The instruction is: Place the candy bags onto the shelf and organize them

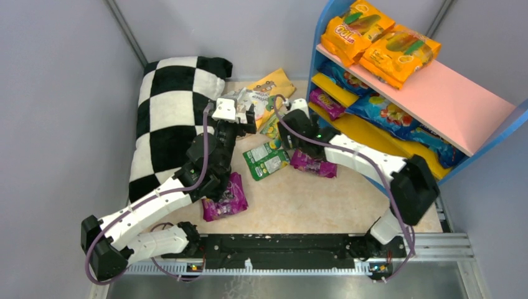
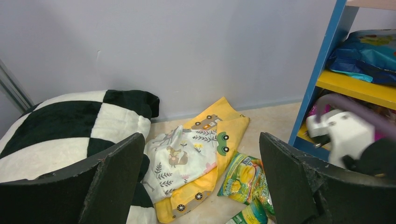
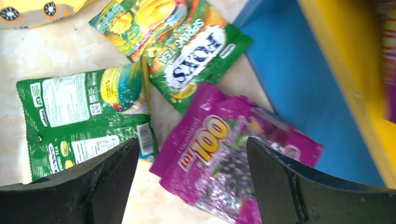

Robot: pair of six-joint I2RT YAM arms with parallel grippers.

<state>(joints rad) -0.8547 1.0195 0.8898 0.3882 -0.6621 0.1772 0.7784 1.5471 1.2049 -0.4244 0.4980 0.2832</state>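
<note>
The shelf [image 1: 436,93] stands at the right, with two orange candy bags [image 1: 380,40] on its pink top, blue ones [image 1: 389,115] on a yellow board and a purple one [image 1: 325,103] lower down. On the floor lie two green bags [image 1: 266,160] [image 3: 182,46] and two purple bags [image 1: 313,164] [image 1: 225,198]. My right gripper [image 3: 190,142] hovers open over the purple bag [image 3: 224,154] beside the shelf's blue base [image 3: 303,84]; the bag lies loose under the jaws. My left gripper [image 2: 201,137] is open and empty above a green bag [image 2: 243,177] and the cloth.
A black-and-white checkered pillow [image 1: 171,118] fills the left side. A yellow and white printed cloth [image 1: 261,93] lies by the back wall. Grey walls close in the left and back. The left forearm crosses over one purple bag.
</note>
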